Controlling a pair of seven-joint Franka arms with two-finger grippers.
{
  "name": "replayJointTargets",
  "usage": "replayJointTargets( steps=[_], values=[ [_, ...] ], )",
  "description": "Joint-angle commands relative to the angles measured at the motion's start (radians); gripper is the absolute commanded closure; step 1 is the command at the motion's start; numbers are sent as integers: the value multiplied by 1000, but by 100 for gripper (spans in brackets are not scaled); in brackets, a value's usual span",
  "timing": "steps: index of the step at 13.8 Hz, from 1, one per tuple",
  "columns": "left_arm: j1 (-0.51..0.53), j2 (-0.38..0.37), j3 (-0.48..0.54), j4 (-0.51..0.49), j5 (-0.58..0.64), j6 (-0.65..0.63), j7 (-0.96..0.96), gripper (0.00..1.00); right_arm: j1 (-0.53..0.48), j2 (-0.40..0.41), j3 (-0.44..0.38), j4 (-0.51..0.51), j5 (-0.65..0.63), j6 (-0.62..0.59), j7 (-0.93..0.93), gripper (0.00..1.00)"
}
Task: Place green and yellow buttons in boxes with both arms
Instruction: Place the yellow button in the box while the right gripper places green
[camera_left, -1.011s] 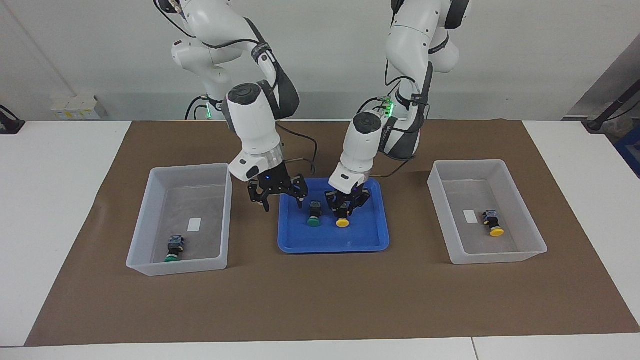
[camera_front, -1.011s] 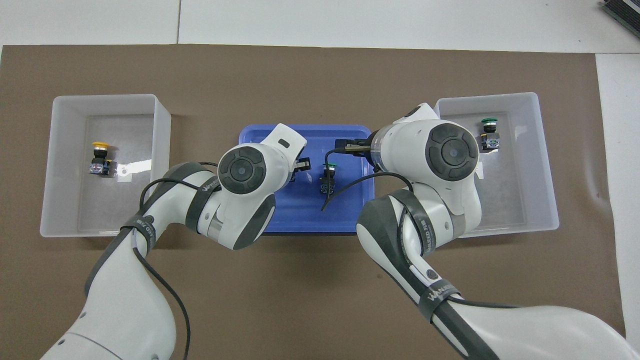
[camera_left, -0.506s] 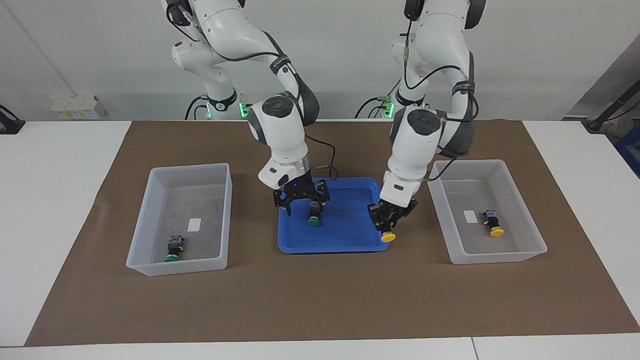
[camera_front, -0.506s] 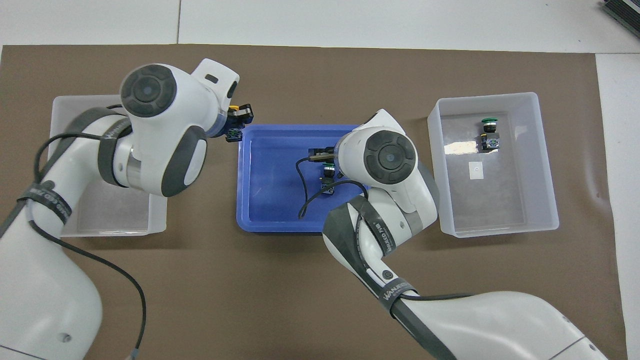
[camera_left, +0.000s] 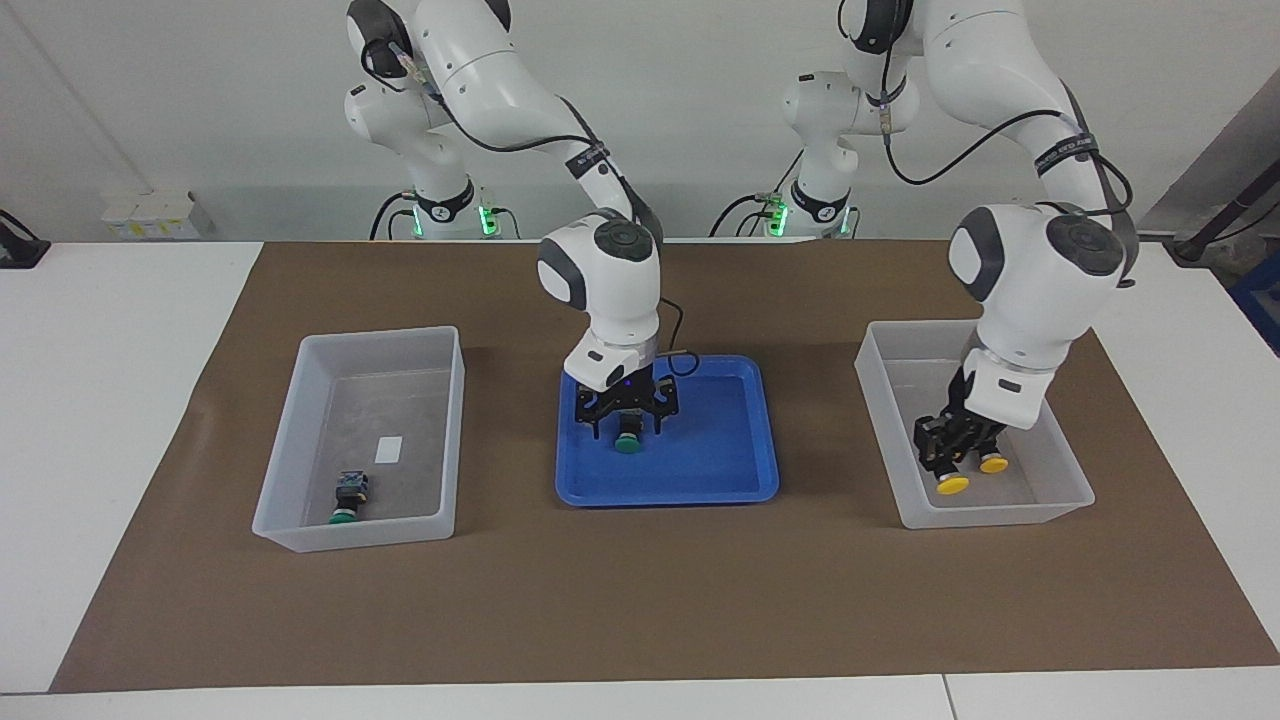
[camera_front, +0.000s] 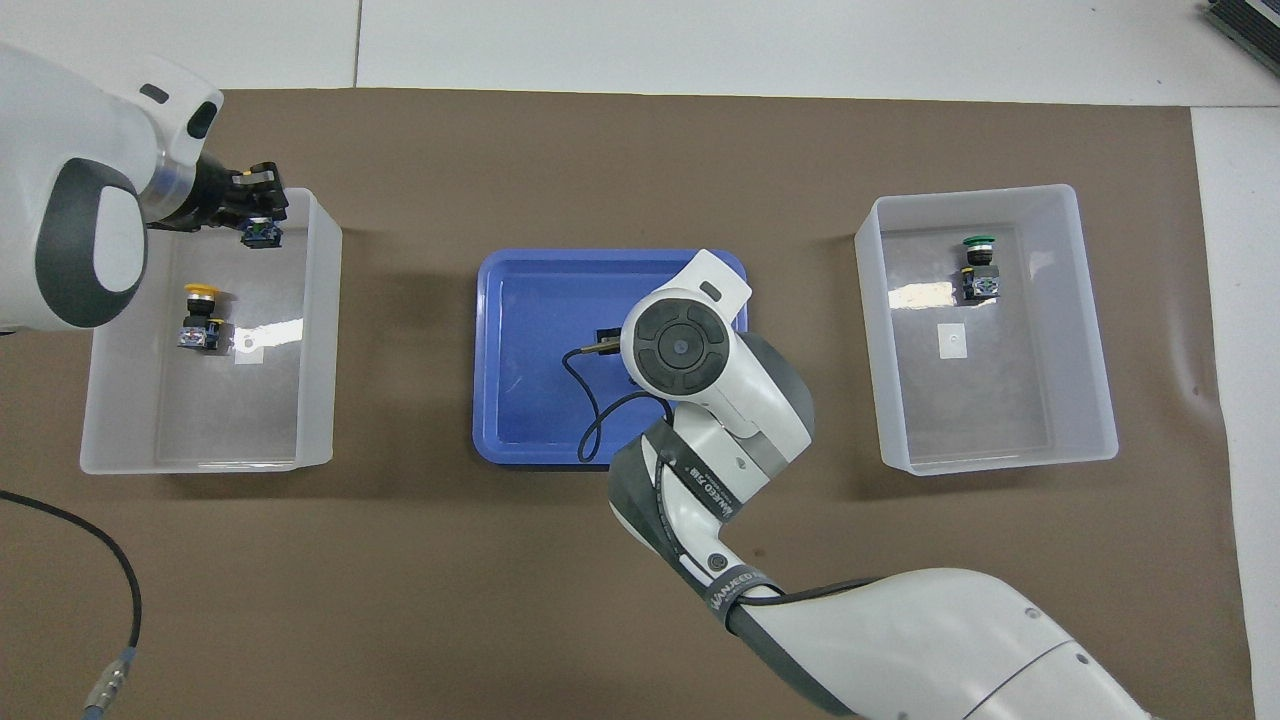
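The left gripper (camera_left: 951, 458) hangs over the box (camera_left: 1060, 505) at the left arm's end of the tabletop (camera_left: 120, 400), its fingers drawn narrow on the black body of a yellow button (camera_left: 951, 484) whose cap points away from the robots. The held button is up in the air above the box's floor. Just beside the gripper, on the floor of that same box, lies a second yellow button (camera_left: 992, 462); in the overhead view it rests on its side (camera_front: 199, 315) near a small white label (camera_front: 247, 347), while the gripper (camera_front: 252, 205) shows over the box's rim farthest from the robots.

The right gripper (camera_left: 627, 418) is coming down above the blue tray (camera_left: 740, 480) at the middle of the brown mat (camera_left: 640, 600). Its fingers stand spread wide, one on each side of a green button (camera_left: 628, 441) that lies on the tray floor directly beneath it, cap pointing away from the robots. Whether the fingers touch the button's body cannot be told. From overhead the right arm's wrist covers both gripper and button.

Well apart from the right gripper, toward the right arm's end of the tabletop, the other box (camera_left: 300, 520) holds one more green button (camera_left: 347, 496), lying near that box's wall farthest from the robots, close to its white label (camera_left: 388, 449).
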Motion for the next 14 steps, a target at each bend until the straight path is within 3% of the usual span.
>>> replayJointTargets(
  steps=[1,5,8,9,10,14],
  values=[
    [35,-48,-5,-90,-16,3,102,100,26,-5,1,-31,-49,-39,74,0],
    [48,-112,-2,-268,-13,98,134,100,31,-10,2,-51,-80,-42,103,0],
    [43,-157,-2,-429,-13,251,134,100,29,-10,4,-57,-82,-30,105,0],
    [39,-164,-2,-463,-13,281,133,100,29,-11,4,-60,-75,-30,115,11],
    [35,-166,-3,-475,-13,292,133,100,32,-11,5,-60,-69,-33,152,33],
    [37,-160,-2,-517,-13,328,133,100,32,-14,10,-59,-72,-29,191,100]
  ],
)
